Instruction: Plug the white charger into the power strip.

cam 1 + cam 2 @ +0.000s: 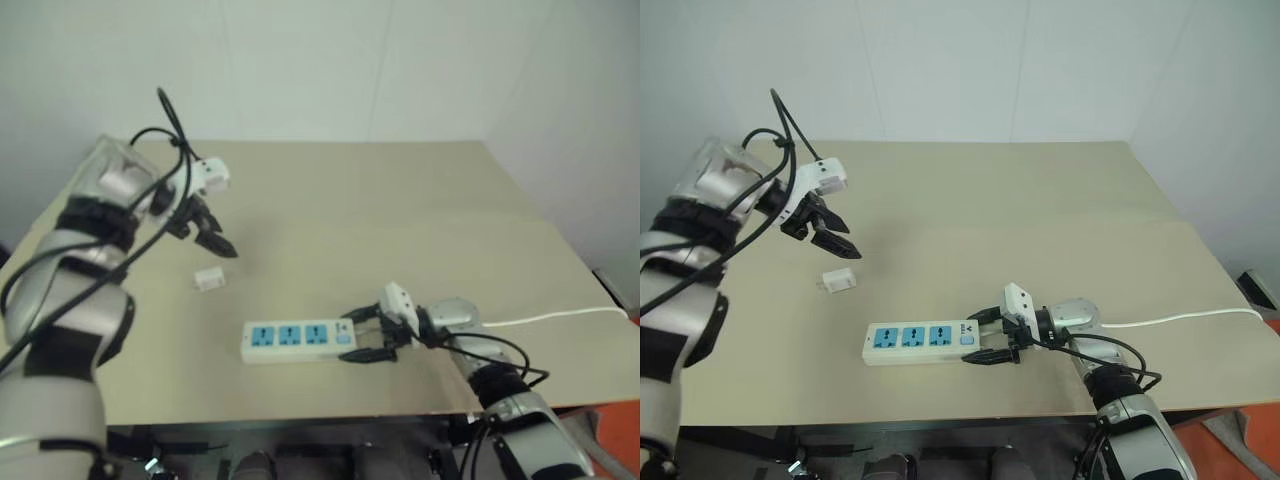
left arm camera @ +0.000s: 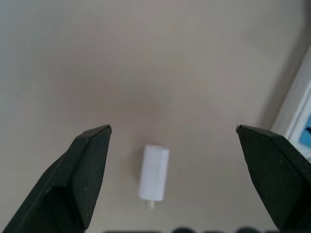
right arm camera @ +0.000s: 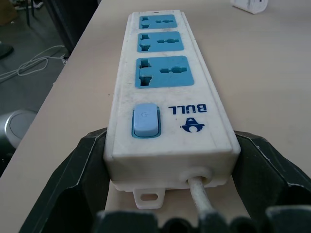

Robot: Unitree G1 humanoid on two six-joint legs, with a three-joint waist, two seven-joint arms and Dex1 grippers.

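right gripper [image 1: 985, 335] clamps the switch end of the power strip [image 1: 918, 342]; left gripper [image 1: 830, 237] hangs open above the white charger [image 1: 838, 281].

the right wrist view alone shows "bull" printed beside the blue switch [image 3: 146, 120], the strip's end wedged between both fingers. in the left wrist view the charger lies on the table [image 1: 400, 230] between the spread fingertips [image 2: 92, 145], untouched, small pins at one end. it sits left of and farther than the strip.

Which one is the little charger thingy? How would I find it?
Look at the beige table, then at the long white power strip with three blue sockets near its front edge. Back and to the left of it, alone on bare tabletop under the left gripper, lies the white charger: a tiny plain white block, no blue.
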